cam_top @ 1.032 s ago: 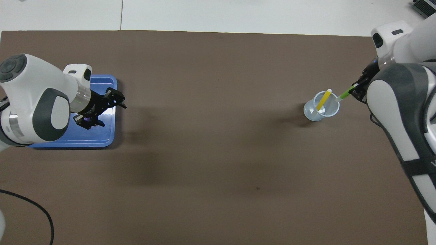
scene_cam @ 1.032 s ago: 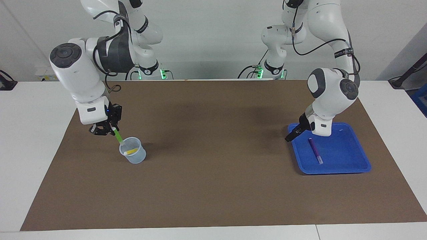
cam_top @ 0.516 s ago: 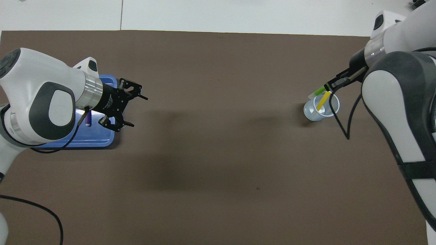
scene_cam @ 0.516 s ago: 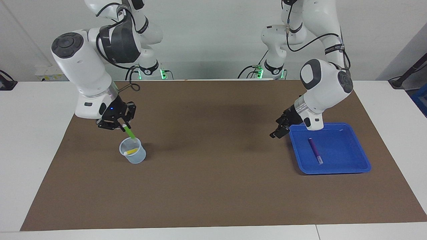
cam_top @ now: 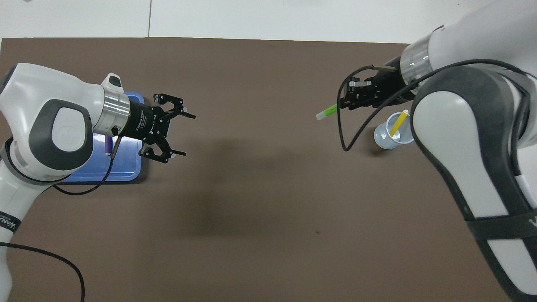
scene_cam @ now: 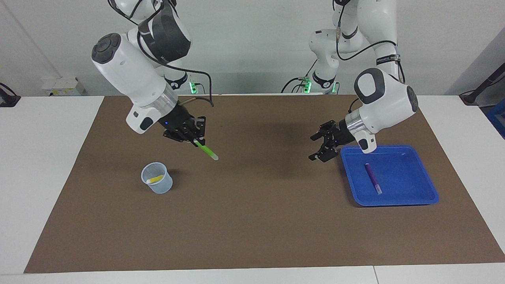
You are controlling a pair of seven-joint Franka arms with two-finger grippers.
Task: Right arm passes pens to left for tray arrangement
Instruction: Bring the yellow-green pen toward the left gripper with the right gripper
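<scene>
Slim green pen [scene_cam: 206, 149] riding in the air over the brown mat [scene_cam: 252, 221].
The right gripper [scene_cam: 194, 141] is clamping its coloured end; the left gripper [scene_cam: 320, 146] is hanging spread wide, empty, beside the glossy blue tray [scene_cam: 410, 199] holding the purple pen [scene_cam: 372, 178]; the yellow pen [scene_cam: 154, 179] is leaning in the translucent cup [scene_cam: 158, 184].

Bare brown mat [scene_cam: 252, 221] lay between right gripper [scene_cam: 196, 141] and left gripper [scene_cam: 320, 146]; nothing stood on it there. Green pen [scene_cam: 206, 150] projected from right gripper's closed fingertips toward that gap. Left gripper's fingers stood spread, over mat just beside tray [scene_cam: 430, 193]. Cup [scene_cam: 158, 184] with yellow pen [scene_cam: 154, 179] stood toward right arm's end, apart from gap. Purple pen [scene_cam: 372, 177] lay in tray.
</scene>
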